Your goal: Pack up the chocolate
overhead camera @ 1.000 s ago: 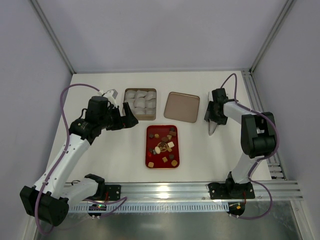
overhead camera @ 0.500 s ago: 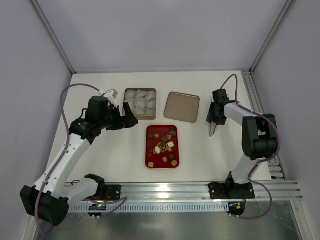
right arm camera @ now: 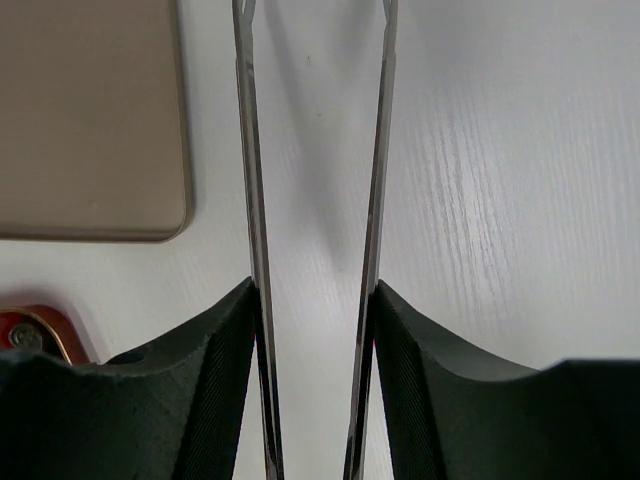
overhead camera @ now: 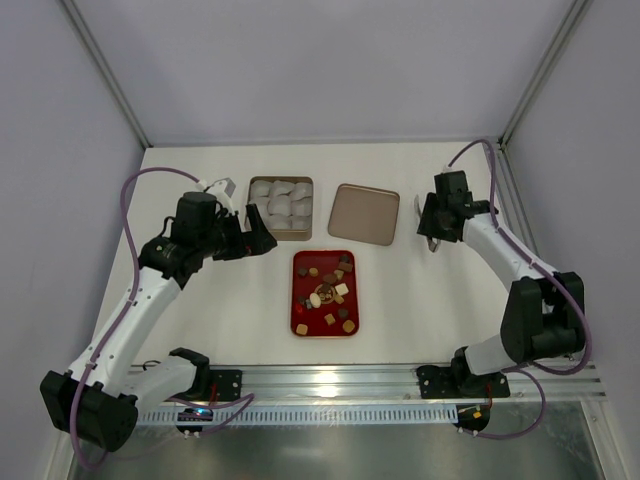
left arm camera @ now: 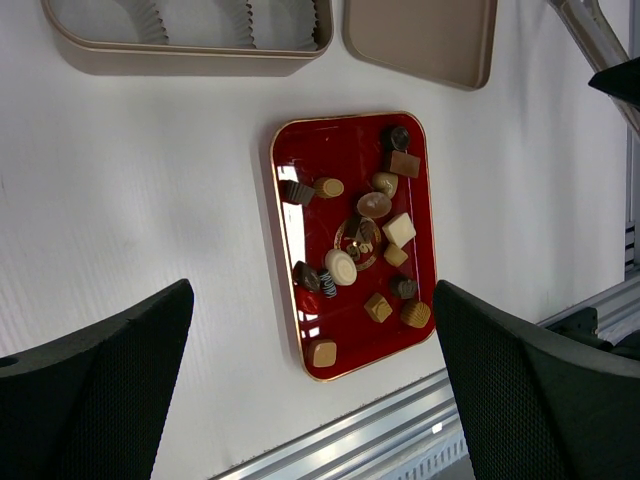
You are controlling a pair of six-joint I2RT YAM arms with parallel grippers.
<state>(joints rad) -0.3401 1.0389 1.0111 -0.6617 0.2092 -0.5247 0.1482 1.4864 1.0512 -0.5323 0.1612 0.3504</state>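
the chocolate [overhead camera: 326,296] lies loose in a red tray [left arm camera: 335,140] at the middle of the tabletop [overhead camera: 200,320], a little nearer the near edge than the far one. the pieces are dark brown, tan and cream, some square and some round, scattered unevenly with bare red showing between them. none of them is in either hand.

beyond the tray, toward the far edge, a gold tin [overhead camera: 280,179] holds white crinkled paper cups [overhead camera: 280,205]. its flat lid [overhead camera: 364,213] lies just beside it on the side of the right edge, apart from the tin.

the left hand [overhead camera: 266,232] is above the tabletop at the tin's near left corner, on the left-edge side of the tray. its two dark fingers [left arm camera: 110,390] are spread wide and hold nothing - in the left wrist view the whole tray shows in the gap between them.

the right hand [overhead camera: 432,240] is toward the right edge of the tabletop, just past the lid's right side. it holds metal tongs, whose long thin arms run parallel with a narrow gap between them - only bare white tabletop shows in that gap, so they are parted and grip nothing. the lid and a corner of the red tray show to one side in the right wrist view.
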